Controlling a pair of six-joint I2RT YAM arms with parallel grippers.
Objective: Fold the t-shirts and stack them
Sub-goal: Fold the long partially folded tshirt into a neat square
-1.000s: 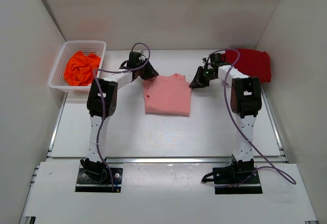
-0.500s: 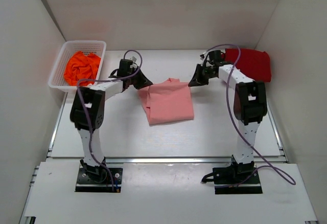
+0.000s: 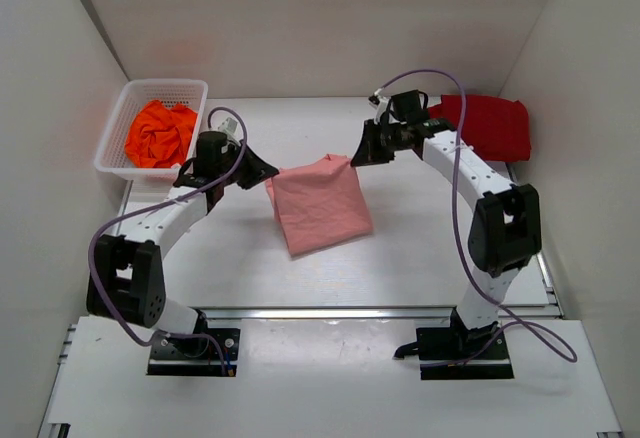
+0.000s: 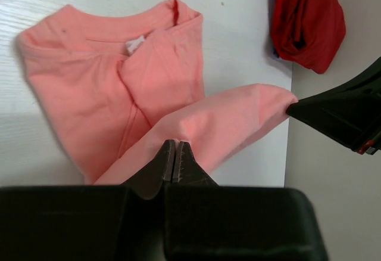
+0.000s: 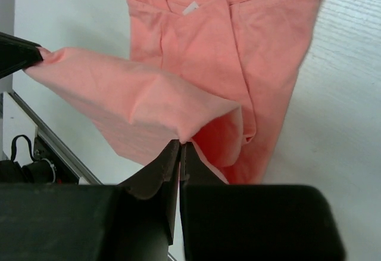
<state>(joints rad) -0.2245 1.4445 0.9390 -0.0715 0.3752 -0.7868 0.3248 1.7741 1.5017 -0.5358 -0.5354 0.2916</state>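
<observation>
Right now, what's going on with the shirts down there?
Both arms are on the salmon-pink t-shirt in the middle of the table. The left pincer and the right pincer are each shut on one end of its far edge, holding that edge up while the rest lies on the table. The dark red t-shirt sits folded at the far right. The orange t-shirt lies crumpled in the white basket at the far left, untouched.
</observation>
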